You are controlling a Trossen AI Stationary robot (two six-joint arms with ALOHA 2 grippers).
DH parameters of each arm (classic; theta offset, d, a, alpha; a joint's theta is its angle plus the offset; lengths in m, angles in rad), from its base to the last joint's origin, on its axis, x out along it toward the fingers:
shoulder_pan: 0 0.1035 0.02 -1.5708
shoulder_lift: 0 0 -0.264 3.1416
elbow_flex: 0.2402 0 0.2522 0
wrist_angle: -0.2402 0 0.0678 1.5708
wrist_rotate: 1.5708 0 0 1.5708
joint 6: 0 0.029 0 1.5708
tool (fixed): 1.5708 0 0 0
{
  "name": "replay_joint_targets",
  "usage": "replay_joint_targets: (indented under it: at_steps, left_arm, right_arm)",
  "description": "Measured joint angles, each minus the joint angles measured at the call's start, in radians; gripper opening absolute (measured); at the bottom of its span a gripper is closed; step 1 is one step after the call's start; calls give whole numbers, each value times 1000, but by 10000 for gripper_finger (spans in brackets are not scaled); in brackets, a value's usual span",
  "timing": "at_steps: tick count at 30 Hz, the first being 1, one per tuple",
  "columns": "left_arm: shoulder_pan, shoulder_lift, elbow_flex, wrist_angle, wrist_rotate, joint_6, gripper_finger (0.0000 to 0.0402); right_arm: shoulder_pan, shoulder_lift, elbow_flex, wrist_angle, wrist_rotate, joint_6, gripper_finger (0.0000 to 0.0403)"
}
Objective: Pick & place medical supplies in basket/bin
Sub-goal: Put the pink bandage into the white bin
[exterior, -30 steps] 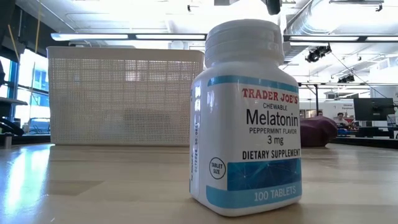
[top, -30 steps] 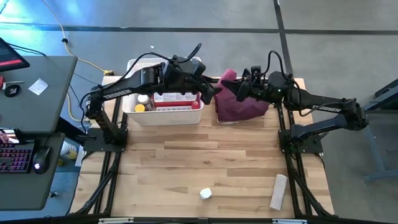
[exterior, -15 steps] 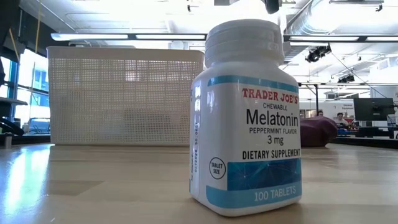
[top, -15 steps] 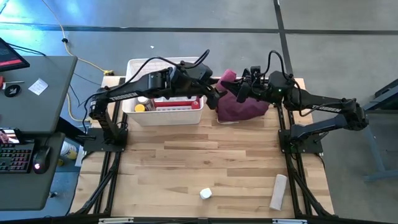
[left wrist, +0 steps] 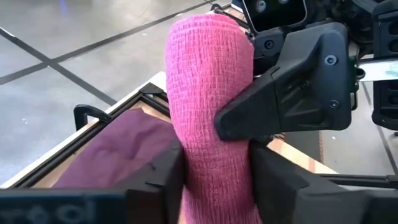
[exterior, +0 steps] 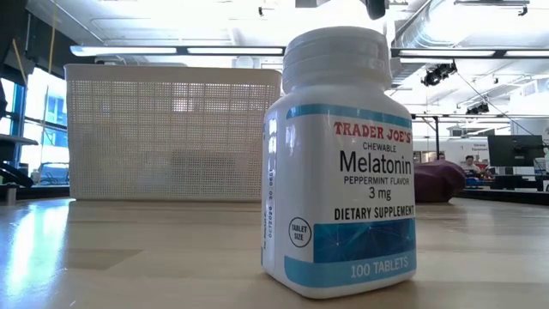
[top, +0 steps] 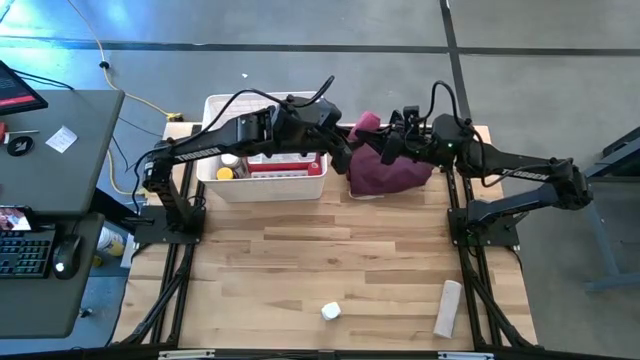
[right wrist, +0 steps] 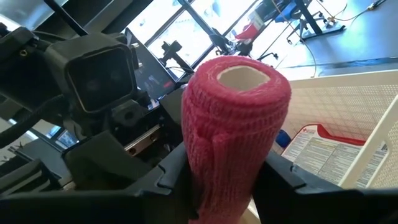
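**A:** Jaws first. How do they stand?

**B:** Both pinch the same thing. The left gripper (left wrist: 214, 165) has its fingers pressed to either side of the pink roll (left wrist: 208, 74) at one end. The right gripper (right wrist: 225, 177) clamps the other end, near the open core. The roll hangs in the air between them, clear of the table (top: 300, 260).

**A:** How will it handle?

**B:** I judge it light and soft. It looks like a crinkled elastic wrap wound on a hollow tube, so it should give a little under the pads without breaking. The rough weave should grip well, so slipping seems unlikely. The best hold is across the round body, near the middle, not on the rim.

**A:** And beyond the grippers?

**B:** The maroon cloth bundle (top: 385, 175) lies right under the meeting point. Just beside it is the white basket (top: 212, 105), which already holds a red case (top: 285, 160). With two grips on one soft roll, a pull from either arm could stretch or twist it, so one side ought to let go cleanly.

**A:** Anything farther off?

**B:** At the table's front edge a melatonin bottle (exterior: 339, 163) stands upright. A white cylinder (top: 448, 307) lies well apart from it.
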Motion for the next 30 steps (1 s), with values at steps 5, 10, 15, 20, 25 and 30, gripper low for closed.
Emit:
replay_joint_targets:
  at_steps: [5, 10, 15, 20, 25, 30]
  left_arm:
    - [0, -1, 0, -3, 11, 0, 147]
    - [-1, -10, 0, -8, 17, -1, 150]
    - [-1, -36, -1, -28, 38, -24, 149]
    - [15, -60, -2, -36, 58, -41, 142]
    - [60, -91, -1, -96, 76, -85, 142]
    - [113, -125, 5, -162, 90, -115, 137]
  right_arm:
    - [1, -2, -2, -9, -1, -25, 124]
    - [1, -2, -1, -19, -3, -38, 124]
    - [1, -2, -1, -4, -9, -33, 124]
    - [1, -2, 1, 6, -26, -62, 127]
    - [0, -6, -1, -23, -17, -70, 173]
    - [0, -5, -3, -23, -19, -78, 236]
